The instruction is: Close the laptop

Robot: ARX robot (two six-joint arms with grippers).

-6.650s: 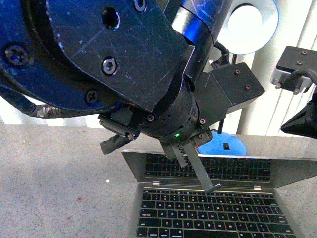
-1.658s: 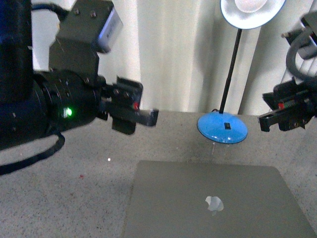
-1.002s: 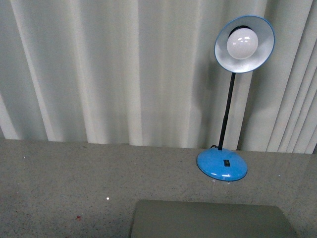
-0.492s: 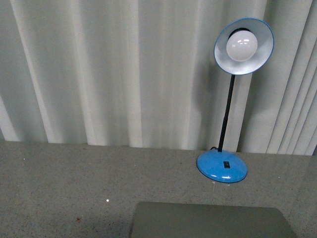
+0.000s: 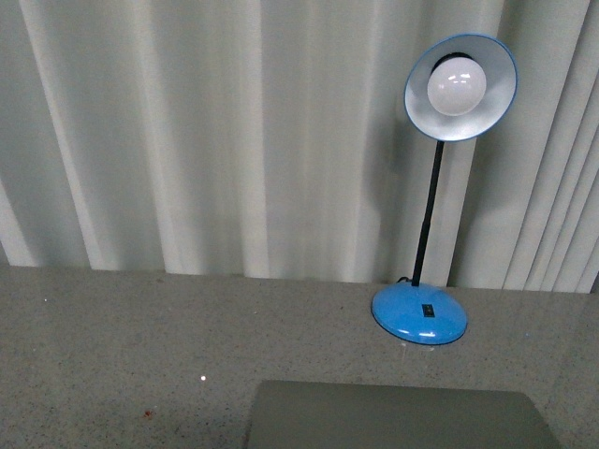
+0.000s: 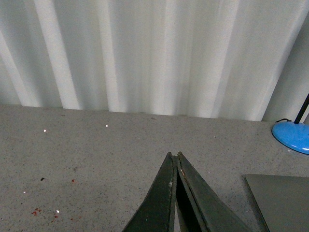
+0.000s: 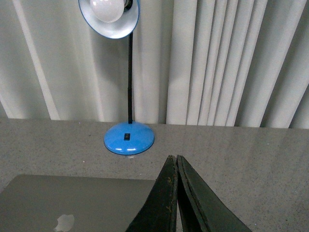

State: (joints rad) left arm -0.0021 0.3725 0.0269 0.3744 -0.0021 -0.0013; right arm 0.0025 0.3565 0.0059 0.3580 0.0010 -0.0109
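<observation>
So the laptop (image 5: 398, 416) is lying flat on the table (image 5: 122, 346) with its lid down. From my front camera only the grey back strip of the lid shows, at the bottom of the shot. My right wrist cam catches more of it (image 7: 72, 203), with the pale apple logo (image 7: 64, 223) facing up. Its far edge runs parallel to the curtain (image 5: 234, 131), and the blue lamp (image 5: 420, 313) sits just beyond that edge, base apart from the lid.

My left pincer (image 6: 174, 159) is pressed tight together, holding nothing, over bare tabletop to the left of the lid's corner (image 6: 280, 200). My right pincer (image 7: 173, 162) is the same: tips together, empty, hanging near the lid's right side.

Plenty of open grey surface on the left, and more off to the right of the lamp.
</observation>
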